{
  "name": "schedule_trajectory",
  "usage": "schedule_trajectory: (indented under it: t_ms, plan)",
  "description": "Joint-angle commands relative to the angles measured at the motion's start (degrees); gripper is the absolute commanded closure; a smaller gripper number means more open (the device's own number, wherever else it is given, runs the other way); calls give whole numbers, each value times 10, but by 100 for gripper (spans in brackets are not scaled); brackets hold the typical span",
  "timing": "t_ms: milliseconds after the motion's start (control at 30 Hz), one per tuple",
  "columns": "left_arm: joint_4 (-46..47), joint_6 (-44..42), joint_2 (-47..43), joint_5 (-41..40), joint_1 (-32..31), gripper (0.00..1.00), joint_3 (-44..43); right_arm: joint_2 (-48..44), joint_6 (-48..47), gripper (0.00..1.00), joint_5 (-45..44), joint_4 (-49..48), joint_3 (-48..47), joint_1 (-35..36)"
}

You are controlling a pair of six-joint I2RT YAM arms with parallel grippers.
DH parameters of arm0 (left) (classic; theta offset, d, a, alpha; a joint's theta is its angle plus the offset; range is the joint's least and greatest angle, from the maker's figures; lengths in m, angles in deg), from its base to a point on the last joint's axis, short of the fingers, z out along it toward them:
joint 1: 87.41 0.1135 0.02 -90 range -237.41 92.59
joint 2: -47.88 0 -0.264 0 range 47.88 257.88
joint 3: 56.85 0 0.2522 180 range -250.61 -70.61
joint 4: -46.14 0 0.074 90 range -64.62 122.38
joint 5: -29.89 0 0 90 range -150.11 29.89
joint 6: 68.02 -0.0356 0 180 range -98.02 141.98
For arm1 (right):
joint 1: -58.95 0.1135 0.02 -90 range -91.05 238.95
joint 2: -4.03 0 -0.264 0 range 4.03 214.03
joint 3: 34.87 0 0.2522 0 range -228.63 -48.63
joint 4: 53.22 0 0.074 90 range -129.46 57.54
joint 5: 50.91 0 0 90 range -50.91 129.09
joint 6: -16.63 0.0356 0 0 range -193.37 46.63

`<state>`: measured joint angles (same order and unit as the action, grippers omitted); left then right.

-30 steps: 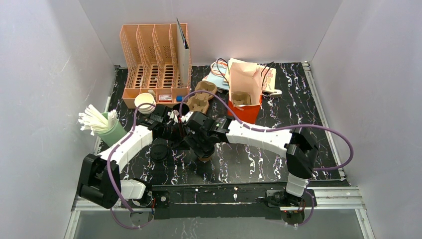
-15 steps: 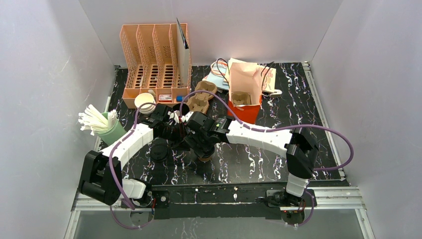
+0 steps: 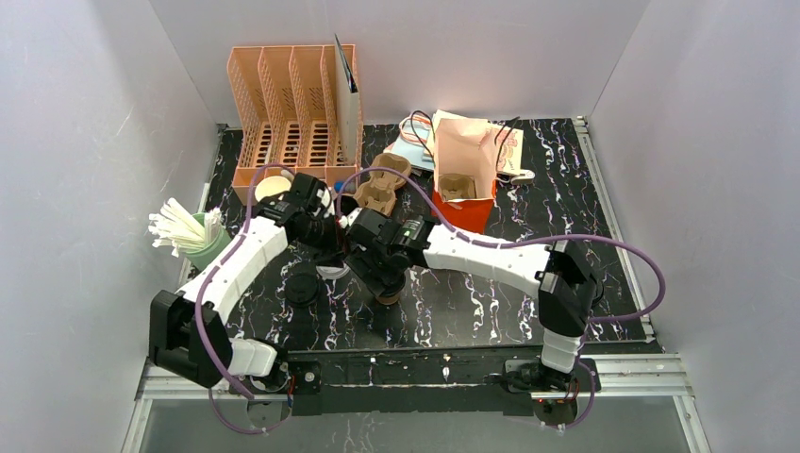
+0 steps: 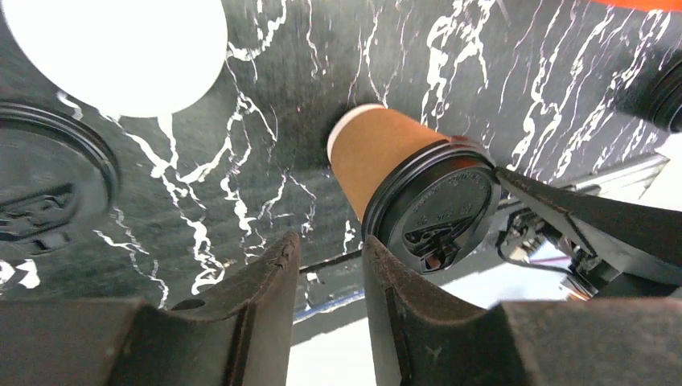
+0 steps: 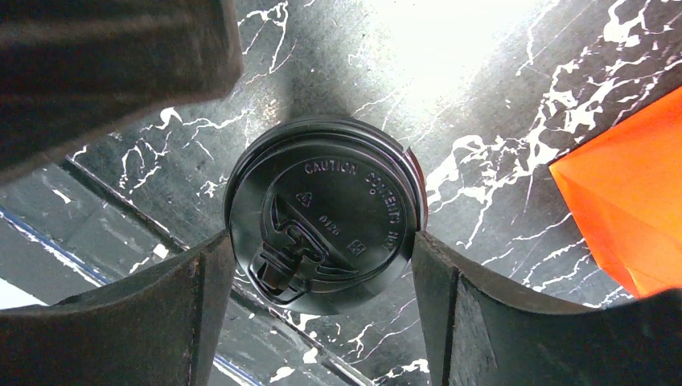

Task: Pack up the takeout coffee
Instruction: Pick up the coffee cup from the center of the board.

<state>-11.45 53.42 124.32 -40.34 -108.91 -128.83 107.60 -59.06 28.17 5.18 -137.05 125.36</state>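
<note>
The takeout coffee [image 4: 376, 154], a kraft-paper cup capped with a black plastic lid [image 5: 322, 213], stands upright on the black marbled table [image 4: 482, 72], towards the front middle. The right gripper [image 5: 322, 241] straddles it from above, fingers pressed against opposite sides of the lid's rim. The thin paper wall would probably dent under a hard squeeze, and the lid could pop off if jerked. The stiffer band just under the lid looks like the safest place to hold. The left gripper [image 4: 330, 245] hovers just beside the cup, fingers narrowly parted and holding nothing. An orange-red paper bag [image 3: 462, 203] sits farther back, well apart.
</note>
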Motion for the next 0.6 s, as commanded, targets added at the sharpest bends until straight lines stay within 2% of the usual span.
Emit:
schedule_trajectory:
  t_ms: [0, 300, 400, 567]
  plan:
    - [-67, -26, -37, -85, 0, 67, -58, -18, 12, 44, -27, 28, -54, 1]
    - [-50, 22, -66, -164, 0, 65, -100, -88, 23, 45, -66, 71, -104, 1]
    - [-35, 34, -66, -189, 0, 64, -130, -138, 17, 45, -79, 59, -120, 0]
    - [41, 48, -70, -202, 0, 63, -158, -213, -21, 47, -110, 17, -155, 0]
